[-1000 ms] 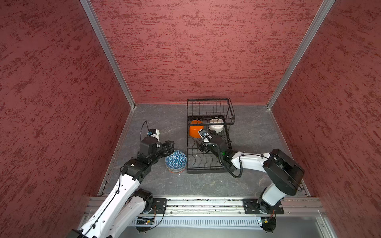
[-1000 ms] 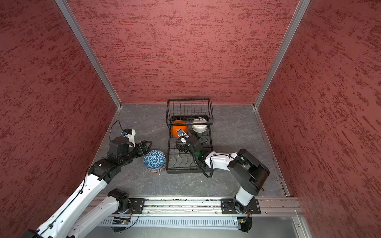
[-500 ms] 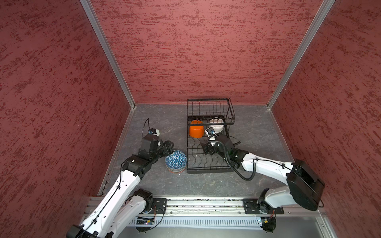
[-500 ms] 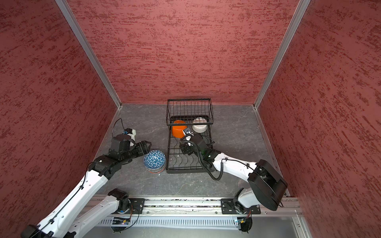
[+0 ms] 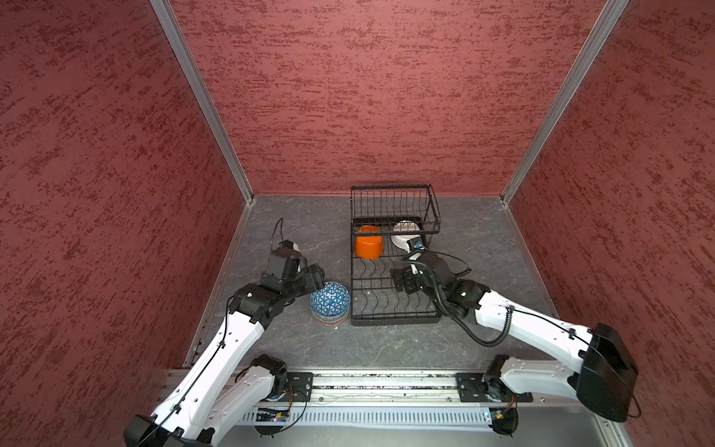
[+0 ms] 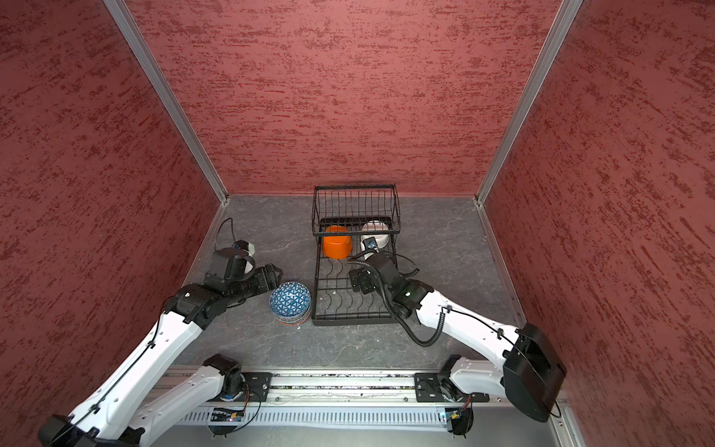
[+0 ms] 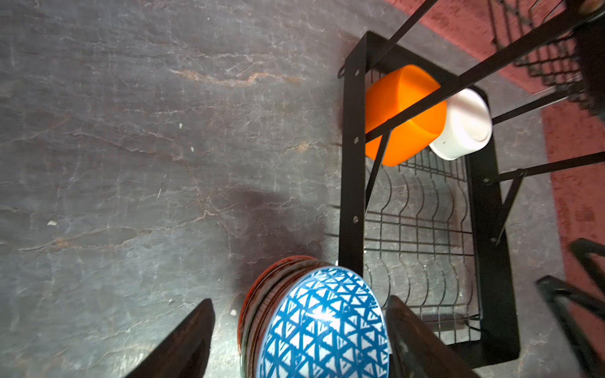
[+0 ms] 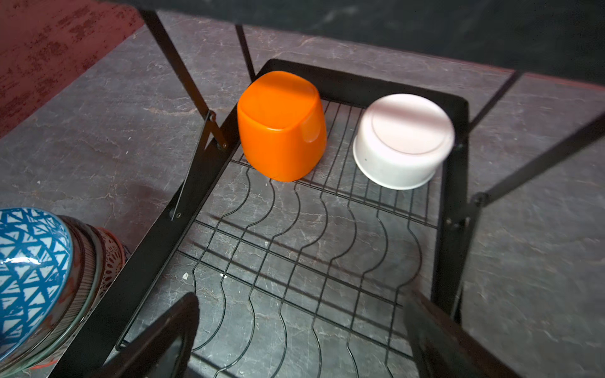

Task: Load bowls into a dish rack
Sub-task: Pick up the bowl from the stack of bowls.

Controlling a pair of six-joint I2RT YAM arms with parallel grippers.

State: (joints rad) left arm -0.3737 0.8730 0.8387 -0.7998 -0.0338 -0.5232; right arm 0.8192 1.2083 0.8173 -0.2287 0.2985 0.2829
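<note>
My left arm (image 5: 236,340): reaching forward and inward, held low.
My left gripper (image 5: 318,275): jaws spread wide, gripping nothing.
My right arm (image 5: 518,321): stretched forward and inward, also low.
My right gripper (image 8: 302,297): jaws wide apart, empty.

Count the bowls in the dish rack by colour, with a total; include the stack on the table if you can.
Orange bowl: 1
White bowl: 1
Total in the dish rack: 2
Stack beside it, blue-patterned bowl on top: count unclear
</note>
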